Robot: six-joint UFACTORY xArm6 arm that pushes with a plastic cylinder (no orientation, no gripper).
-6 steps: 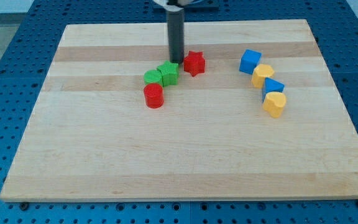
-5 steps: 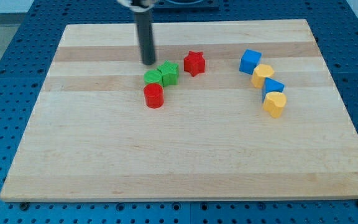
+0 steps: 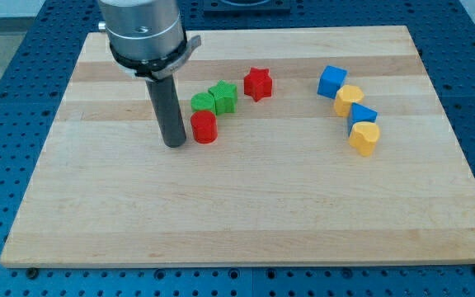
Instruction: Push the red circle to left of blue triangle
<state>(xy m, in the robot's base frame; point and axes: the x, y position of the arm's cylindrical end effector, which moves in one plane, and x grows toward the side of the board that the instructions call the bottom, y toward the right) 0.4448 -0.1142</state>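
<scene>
The red circle (image 3: pixel 204 127) is a short red cylinder left of the board's middle. My tip (image 3: pixel 174 143) stands just to its left, very close to it or touching it. The blue triangle (image 3: pixel 362 115) lies far to the view's right, between a yellow block (image 3: pixel 349 98) above it and a yellow heart-like block (image 3: pixel 364 137) below it.
A green block (image 3: pixel 202 102) and a green star (image 3: pixel 224 96) sit just above the red circle. A red star (image 3: pixel 257 82) is to their right. A blue cube (image 3: pixel 331 80) tops the right-hand column. The wooden board (image 3: pixel 237 214) lies on a blue pegboard table.
My tip has moved from above the green blocks, leftward and down the view, to the left side of the red circle. No block has visibly moved.
</scene>
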